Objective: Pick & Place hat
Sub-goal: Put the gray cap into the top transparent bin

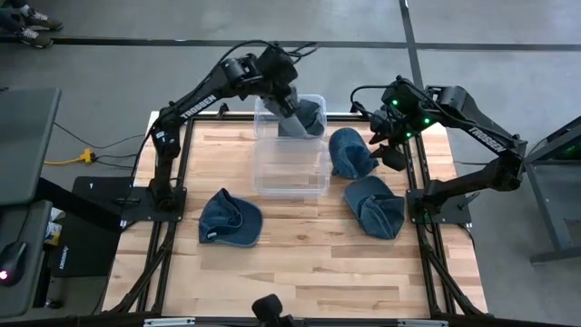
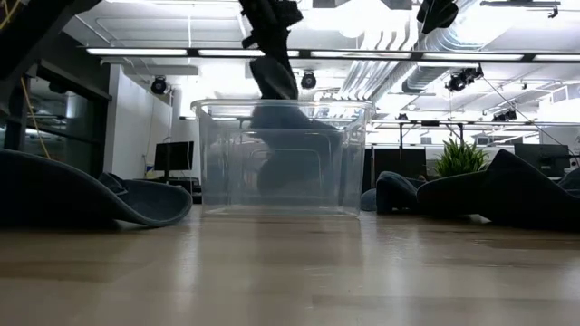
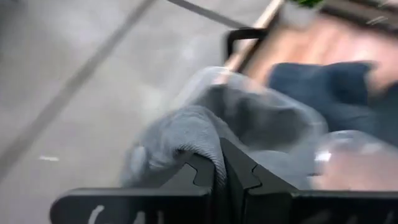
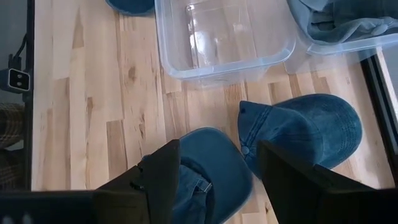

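Observation:
My left gripper (image 1: 289, 102) hangs over the far clear bin (image 1: 313, 100) and is shut on a grey-blue hat (image 1: 307, 118), which droops from it into that bin. Three darker blue hats lie on the table: one at the left (image 1: 230, 218) and two at the right (image 1: 349, 150) (image 1: 374, 204). My right gripper (image 4: 217, 180) hovers open above the two right hats (image 4: 211, 168) (image 4: 305, 130), touching neither. My left gripper pinches a bunched fold of the grey-blue hat's cloth (image 3: 208, 146) between its two shut fingers, slanting down from above. The hat (image 2: 272, 81) hangs below the fingers. Its lower part is inside the bin; whether it touches the bottom, I cannot tell.
A second clear bin (image 1: 290, 168) stands on the table just nearer than the far one, with nothing in it. Black frame rails run along the table's left and right edges (image 1: 419, 182). Bare wood lies toward the near edge (image 1: 300, 272).

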Controlling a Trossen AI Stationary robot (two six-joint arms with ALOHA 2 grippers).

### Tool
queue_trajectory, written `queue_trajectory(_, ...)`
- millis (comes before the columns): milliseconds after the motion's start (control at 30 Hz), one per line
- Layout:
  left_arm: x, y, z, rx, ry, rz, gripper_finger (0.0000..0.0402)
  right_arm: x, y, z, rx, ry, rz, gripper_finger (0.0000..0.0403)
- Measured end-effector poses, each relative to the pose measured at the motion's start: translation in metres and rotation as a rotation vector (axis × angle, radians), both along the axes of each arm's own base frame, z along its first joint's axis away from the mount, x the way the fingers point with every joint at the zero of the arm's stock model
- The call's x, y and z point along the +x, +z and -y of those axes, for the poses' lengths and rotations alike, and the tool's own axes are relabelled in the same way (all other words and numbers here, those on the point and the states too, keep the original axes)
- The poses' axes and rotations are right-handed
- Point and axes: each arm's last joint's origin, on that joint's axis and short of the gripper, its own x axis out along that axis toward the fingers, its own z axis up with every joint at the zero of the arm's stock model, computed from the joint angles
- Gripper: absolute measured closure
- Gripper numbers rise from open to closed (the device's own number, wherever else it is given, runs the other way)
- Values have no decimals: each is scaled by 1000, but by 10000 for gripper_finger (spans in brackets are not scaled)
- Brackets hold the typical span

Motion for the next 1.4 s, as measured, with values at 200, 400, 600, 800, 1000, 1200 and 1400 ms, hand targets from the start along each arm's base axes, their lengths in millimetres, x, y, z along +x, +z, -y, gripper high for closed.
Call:
queue_trajectory(200,18,-7,20,209,22,-162,401,1,0,0,7,-18,7,197)
queue_trajectory(400,21,1,24,316,47,-168,401,1,0,0,33,-59,6,197)
queue_trajectory(600,17,1,18,381,34,-257,401,1,1,1,58,-99,7,197)
queue_trajectory(800,22,-4,18,462,-89,-401,402,4,2,2,63,-127,37,197)
queue_trajectory(1000,42,-32,16,505,-205,-594,401,4,2,4,26,-193,21,197)
queue_trajectory(1200,63,-59,16,551,-250,-731,401,3,2,5,8,-225,11,197)
queue_trajectory(1400,75,-81,10,569,-260,-842,401,3,2,5,8,-252,7,197)
